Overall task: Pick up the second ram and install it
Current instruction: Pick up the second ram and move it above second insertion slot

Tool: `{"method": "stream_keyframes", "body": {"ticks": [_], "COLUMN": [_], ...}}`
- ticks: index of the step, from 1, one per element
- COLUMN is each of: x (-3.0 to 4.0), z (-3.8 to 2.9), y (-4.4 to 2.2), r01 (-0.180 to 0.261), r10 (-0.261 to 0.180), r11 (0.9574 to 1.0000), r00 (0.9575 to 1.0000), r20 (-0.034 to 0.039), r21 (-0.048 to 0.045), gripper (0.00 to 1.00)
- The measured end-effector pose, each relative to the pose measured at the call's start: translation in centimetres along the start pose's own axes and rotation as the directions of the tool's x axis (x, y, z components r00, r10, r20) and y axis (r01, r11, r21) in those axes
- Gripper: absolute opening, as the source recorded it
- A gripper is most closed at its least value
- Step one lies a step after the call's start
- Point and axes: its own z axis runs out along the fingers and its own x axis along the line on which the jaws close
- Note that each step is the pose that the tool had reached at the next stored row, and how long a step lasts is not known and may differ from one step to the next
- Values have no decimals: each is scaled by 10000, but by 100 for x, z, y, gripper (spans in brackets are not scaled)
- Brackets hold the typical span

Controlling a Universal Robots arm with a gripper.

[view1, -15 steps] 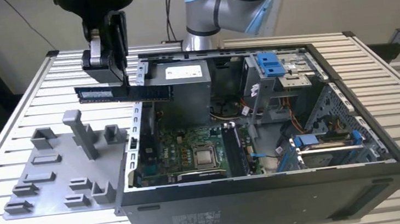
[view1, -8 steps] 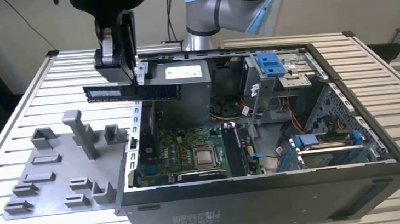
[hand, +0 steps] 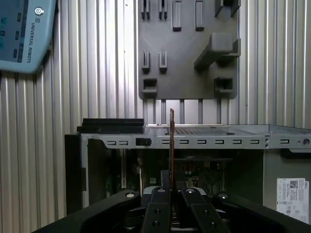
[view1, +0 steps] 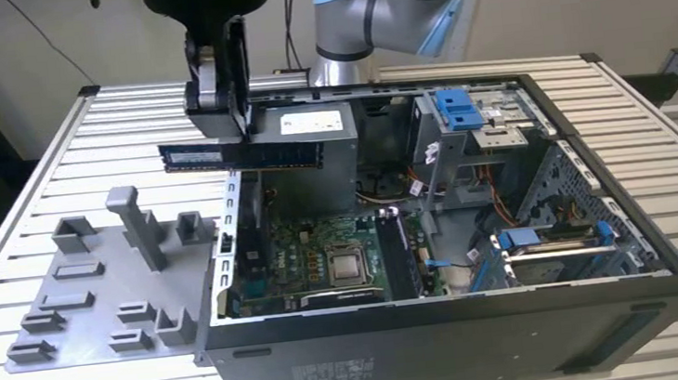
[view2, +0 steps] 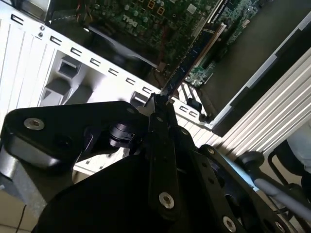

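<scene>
Black metal gripper (hand: 171,193) pinched shut on the second ram (hand: 172,141), a long thin dark-blue memory stick: looks like the carry stage.
Stick hangs level in the exterior view's upper left, over the open black computer case (view1: 454,351) rim. It's not seated yet, so squaring it to the green motherboard (view1: 308,258) is probably the fiddly bit.

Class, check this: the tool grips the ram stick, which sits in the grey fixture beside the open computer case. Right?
No: the exterior view shows the ram stick in the tool, raised over the case's edge, not in the grey fixture.
</scene>
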Motion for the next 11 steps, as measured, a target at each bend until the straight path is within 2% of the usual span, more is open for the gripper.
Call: {"method": "stream_keyframes", "body": {"ticks": [11], "x": [-5], "z": [-8], "y": [-195], "r01": [1], "r10": [-1], "r11": [10000], "r00": [10000], "r20": [-1], "r21": [-20], "gripper": [14]}}
